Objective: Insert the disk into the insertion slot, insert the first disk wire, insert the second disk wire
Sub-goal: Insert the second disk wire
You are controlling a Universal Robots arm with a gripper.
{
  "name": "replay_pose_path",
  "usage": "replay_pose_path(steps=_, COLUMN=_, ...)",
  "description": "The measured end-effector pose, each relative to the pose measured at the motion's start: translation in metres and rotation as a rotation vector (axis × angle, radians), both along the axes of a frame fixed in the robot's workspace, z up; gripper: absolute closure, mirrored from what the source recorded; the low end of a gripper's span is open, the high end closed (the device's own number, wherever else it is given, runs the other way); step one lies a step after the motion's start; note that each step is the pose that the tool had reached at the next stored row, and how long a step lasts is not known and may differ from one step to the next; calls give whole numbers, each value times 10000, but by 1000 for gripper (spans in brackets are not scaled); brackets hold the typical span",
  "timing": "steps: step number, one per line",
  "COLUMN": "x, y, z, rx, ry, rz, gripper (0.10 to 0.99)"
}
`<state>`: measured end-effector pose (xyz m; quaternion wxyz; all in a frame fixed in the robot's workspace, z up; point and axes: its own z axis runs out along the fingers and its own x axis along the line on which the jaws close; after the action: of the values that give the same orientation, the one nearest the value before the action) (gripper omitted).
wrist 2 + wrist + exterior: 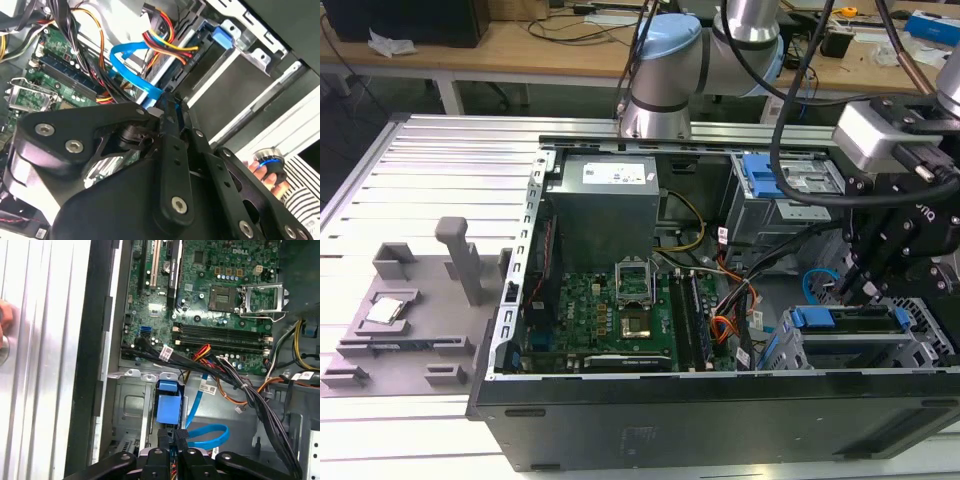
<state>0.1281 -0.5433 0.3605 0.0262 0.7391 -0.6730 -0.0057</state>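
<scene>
Black linkage arms of the pincer point(172, 436) crowd the near edge of the first wrist view, its two fingertips drawn almost together just at the rear end of the disk point(168, 404), whose bright blue carrier shows beneath them. Whether anything thin is pinched between the tips I cannot tell. In the exterior view the pincer point(857, 290) hangs over the lower drive bay at that view's right, where the disk point(850, 319) already sits inside the insertion slot point(910, 350), blue frame end facing the motherboard point(610, 315). A light blue flat data cable point(207, 432) loops just beside the tips, and a thick bundle of black, orange and red wires point(235, 380) runs across between the motherboard and the bay, close to the fingers. In the second wrist view the pincer's own black body point(130, 190) hides most of the bay; the blue cable point(132, 67) arcs past it, and a person's fingers point(270, 177) show at the frame's edge.
</scene>
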Motion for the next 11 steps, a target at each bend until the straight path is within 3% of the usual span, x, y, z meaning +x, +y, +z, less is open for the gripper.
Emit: replay_pose_path(steps=11, x=111, y=-2, z=-131, rx=11, ry=25, rz=-11, gripper=925)
